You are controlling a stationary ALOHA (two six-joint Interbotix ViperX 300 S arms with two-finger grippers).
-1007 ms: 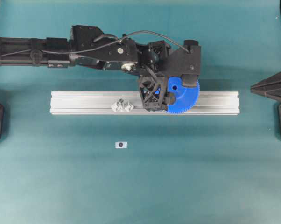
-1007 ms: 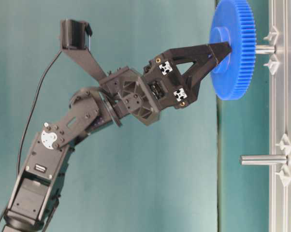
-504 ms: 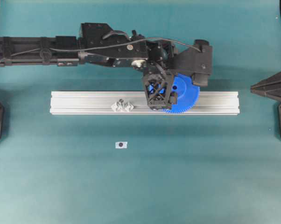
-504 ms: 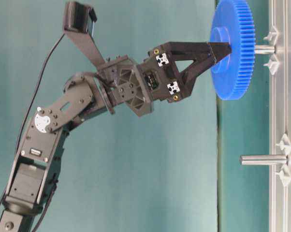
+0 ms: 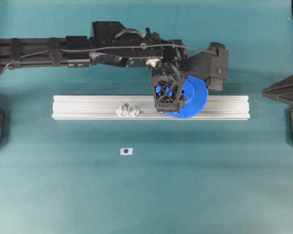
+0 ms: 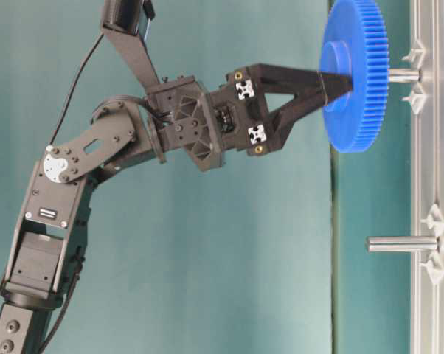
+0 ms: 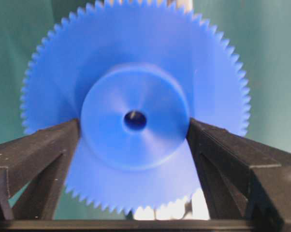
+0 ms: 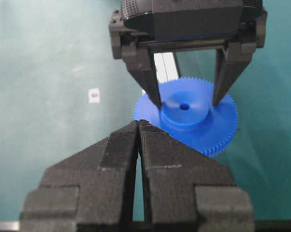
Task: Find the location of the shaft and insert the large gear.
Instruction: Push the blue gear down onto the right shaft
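The large gear (image 5: 191,97) is seen over the aluminium rail (image 5: 88,107) that lies across the teal desk (image 5: 146,195), toward the rail's right-hand part in the overhead view, with its toothed rim overhanging both edges of the rail. In the table-level view the large gear (image 6: 355,74) is threaded on the shaft (image 6: 403,74), which stands out from the rail between two clear mount pieces; a stretch of bare shaft is visible between the gear and the rail, so the gear is not seated against the rail. The left claw (image 7: 134,126) is set around the gear's raised hub, one finger on each side of it; its jaws stand wide, and in the left wrist view the fingers (image 7: 39,150) lie right at the hub's edges, though whether they press on it or have just let go cannot be told. The hub's centre hole looks dark, with no shaft tip showing in it. A second pin (image 6: 401,243) with its own clear mount (image 5: 127,110) is fixed further left along the rail, well apart from the gear. A small white tag (image 5: 126,151) lies on the desk in front of the rail. The right claw (image 8: 138,135) is held away from the rail with its fingers pressed together, gripping nothing.
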